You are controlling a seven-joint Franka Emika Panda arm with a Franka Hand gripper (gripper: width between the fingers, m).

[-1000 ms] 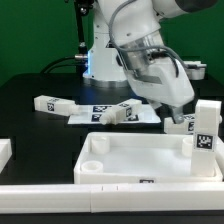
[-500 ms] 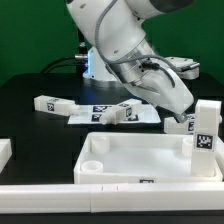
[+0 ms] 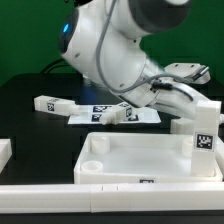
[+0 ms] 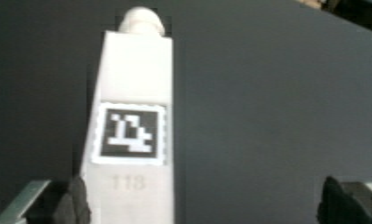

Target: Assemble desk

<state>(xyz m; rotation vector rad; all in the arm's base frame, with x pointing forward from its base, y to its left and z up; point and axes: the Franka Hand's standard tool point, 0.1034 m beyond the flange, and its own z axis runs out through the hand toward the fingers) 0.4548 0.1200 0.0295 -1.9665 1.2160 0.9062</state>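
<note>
Relative to the upright leg (image 3: 206, 132) standing in the corner of the tabletop (image 3: 130, 160), the arm (image 3: 110, 45) has been swung closer and toward the exterior view's right. Its gripper, which was hanging farther from the leg, is now close beside it. The gripper (image 4: 192, 200) has been turned along with the wrist, and the marker board (image 3: 150, 117) beyond the leg is still in view.

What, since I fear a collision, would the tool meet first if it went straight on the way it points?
Probably the tagged white leg lying on the black table, straddled by the open tool; depth is unclear.
</note>
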